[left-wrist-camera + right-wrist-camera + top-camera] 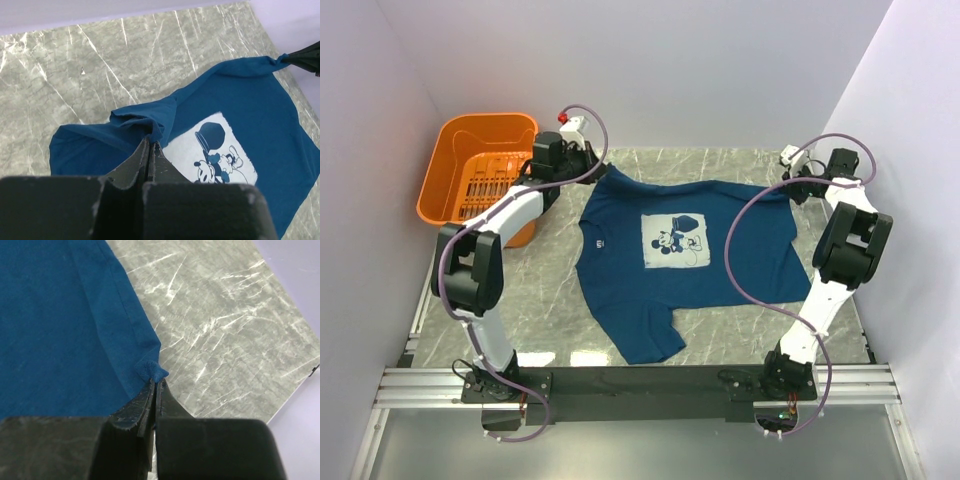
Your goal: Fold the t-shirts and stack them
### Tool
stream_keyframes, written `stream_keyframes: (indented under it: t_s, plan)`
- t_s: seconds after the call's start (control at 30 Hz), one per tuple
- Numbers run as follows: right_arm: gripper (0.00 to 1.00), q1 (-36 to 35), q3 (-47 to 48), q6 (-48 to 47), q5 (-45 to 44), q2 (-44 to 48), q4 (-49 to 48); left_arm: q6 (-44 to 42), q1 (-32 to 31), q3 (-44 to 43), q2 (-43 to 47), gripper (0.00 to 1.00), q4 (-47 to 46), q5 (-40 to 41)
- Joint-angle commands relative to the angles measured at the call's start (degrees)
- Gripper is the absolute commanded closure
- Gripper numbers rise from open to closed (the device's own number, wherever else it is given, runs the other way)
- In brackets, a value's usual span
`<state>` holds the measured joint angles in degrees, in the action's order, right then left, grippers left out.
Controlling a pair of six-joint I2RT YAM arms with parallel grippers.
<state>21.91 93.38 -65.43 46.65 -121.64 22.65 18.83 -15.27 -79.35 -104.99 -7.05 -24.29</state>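
Observation:
A dark blue t-shirt [680, 265] with a white cartoon print [675, 240] lies spread, print up, in the middle of the table. My left gripper [588, 163] is shut on its far left corner; in the left wrist view the gripper [150, 142] pinches bunched blue cloth [135, 122]. My right gripper [798, 185] is shut on the far right corner; in the right wrist view the gripper [156, 382] clamps a small fold of hem [151, 370]. The shirt is stretched between both grippers along the far edge.
An orange plastic basket [475, 170] stands at the far left, beside the left arm. The marble table top [540, 290] shows around the shirt. White walls close in on both sides and the back. A black rail [640, 385] runs along the near edge.

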Motion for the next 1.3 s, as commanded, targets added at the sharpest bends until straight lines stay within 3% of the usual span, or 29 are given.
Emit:
stream_keyframes:
  t_s: [0.0, 1.27]
  plan:
    - [1.00, 1.20, -0.31, 1.53, 2.56, 4.84, -2.97, -1.43, -0.38, 1.04, 4.35, 0.99, -1.57, 0.21]
    - [1.00, 2.44, -0.40, 6.81, 0.28, 3.78, -6.66, -2.83, -0.47, 12.99, 16.66, 0.99, 0.72, 1.00]
